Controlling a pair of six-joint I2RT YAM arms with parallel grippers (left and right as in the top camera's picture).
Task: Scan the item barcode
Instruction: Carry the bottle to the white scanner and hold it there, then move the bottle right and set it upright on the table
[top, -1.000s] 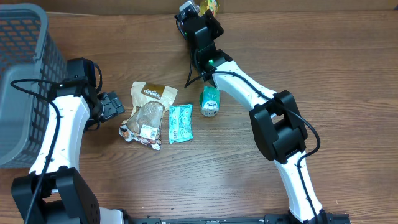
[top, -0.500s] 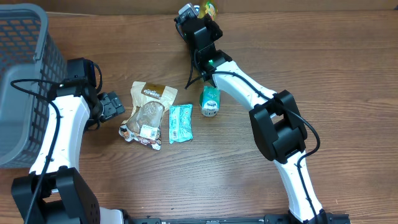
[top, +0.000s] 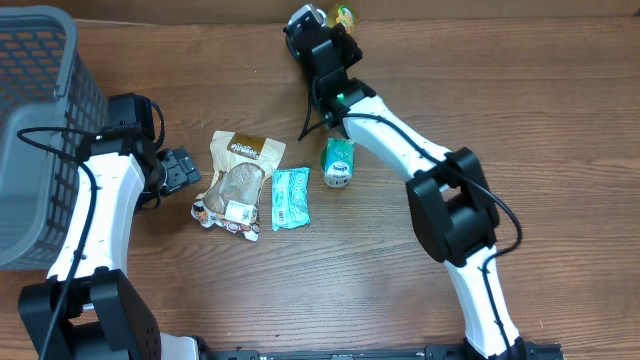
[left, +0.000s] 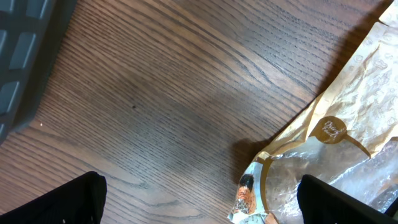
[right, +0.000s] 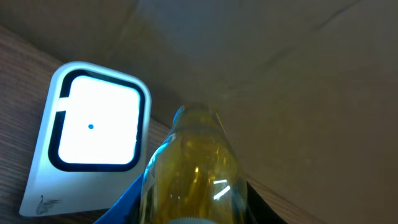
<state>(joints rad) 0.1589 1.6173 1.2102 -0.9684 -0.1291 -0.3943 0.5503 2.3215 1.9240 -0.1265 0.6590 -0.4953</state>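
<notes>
From where I stand, the action is up at the 12 o'clock edge of the counter (top: 560, 150). There the right jaws are pinching a yellow bottle (right: 193, 168), which sits squarely between them in the wrist view. Just at the bottle's 9 o'clock is a white scanner (right: 93, 134) with its window glowing bright. The two are close, though I cannot tell whether they touch. Over toward 9 o'clock the left jaws are spread wide, low over bare wood with nothing between them, just beside the crumpled corner of a brown snack bag (top: 240, 175). A teal packet (top: 290, 197) lies just beside that bag at its 3 o'clock, and a green can (top: 338, 162) rests a little further toward 3. A grey basket (top: 35, 130) fills the far 9 o'clock edge.
</notes>
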